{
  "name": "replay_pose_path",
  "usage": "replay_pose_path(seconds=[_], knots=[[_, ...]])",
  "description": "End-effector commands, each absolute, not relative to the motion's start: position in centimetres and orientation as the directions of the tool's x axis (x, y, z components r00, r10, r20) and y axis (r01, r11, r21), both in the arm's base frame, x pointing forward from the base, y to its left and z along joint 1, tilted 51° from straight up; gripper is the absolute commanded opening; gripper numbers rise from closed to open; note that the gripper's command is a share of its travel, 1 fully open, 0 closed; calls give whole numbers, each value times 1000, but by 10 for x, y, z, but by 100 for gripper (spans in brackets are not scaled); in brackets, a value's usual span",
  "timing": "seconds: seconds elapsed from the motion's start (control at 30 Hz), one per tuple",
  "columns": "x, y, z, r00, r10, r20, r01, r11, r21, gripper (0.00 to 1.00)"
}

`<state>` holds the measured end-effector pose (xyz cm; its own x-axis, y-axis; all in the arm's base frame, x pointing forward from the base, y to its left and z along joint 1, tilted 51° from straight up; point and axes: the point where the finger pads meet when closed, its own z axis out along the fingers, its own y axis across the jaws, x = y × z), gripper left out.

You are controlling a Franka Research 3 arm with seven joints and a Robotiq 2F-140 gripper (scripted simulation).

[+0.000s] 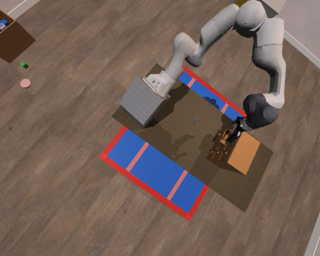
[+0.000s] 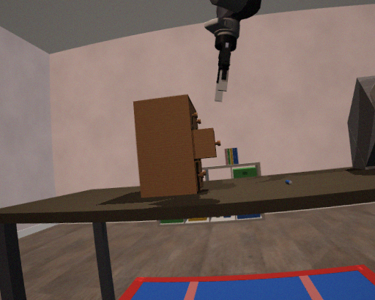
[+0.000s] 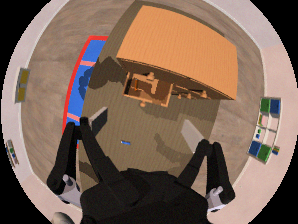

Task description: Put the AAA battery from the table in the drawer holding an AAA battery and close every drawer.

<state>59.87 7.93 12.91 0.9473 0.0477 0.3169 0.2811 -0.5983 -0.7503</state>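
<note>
Gripper (image 2: 220, 96) wide, holding nothing, above chest (image 2: 165, 146); battery (image 2: 288, 181) on table, well apart

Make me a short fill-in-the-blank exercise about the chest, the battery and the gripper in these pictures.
1. One drawer of the chest is pulled partly ____.
2. The small blue battery lies on the ____, apart from the chest.
3. The gripper hangs above the pulled drawer with its fingers ____ and nothing between them.
4. The chest stands ____ on the table.

Missing words: out; table; open; upright
</note>
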Motion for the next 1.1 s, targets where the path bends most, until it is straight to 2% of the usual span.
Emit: replay_pose_path(seconds=[0.0,0.3,1.07], knots=[[575,78,138,977,73,203,207,-581,-787,100],[544,46,156,981,157,115,188,-609,-770,100],[543,45,156,981,159,112,187,-610,-770,100]])
